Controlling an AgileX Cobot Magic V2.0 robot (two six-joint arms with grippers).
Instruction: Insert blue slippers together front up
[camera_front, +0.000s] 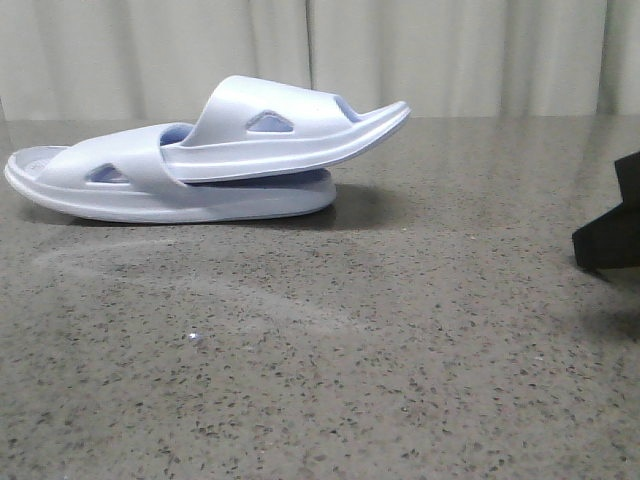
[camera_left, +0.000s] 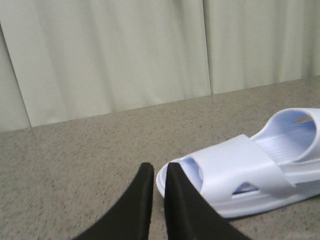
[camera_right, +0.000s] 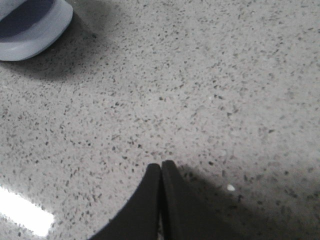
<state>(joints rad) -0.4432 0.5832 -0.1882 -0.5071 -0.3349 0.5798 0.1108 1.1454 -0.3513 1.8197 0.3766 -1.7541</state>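
Front view shows your blue slippers (camera_front: 210, 150) nested, upper one tilted. Both the left gripper (camera_left: 159, 172) and right gripper (camera_right: 161, 170) are clenched, empty; nudge the pair and it may slide apart.

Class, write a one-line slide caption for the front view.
Two blue slippers nested, upper slipper slid into lower slipper, on a speckled table.
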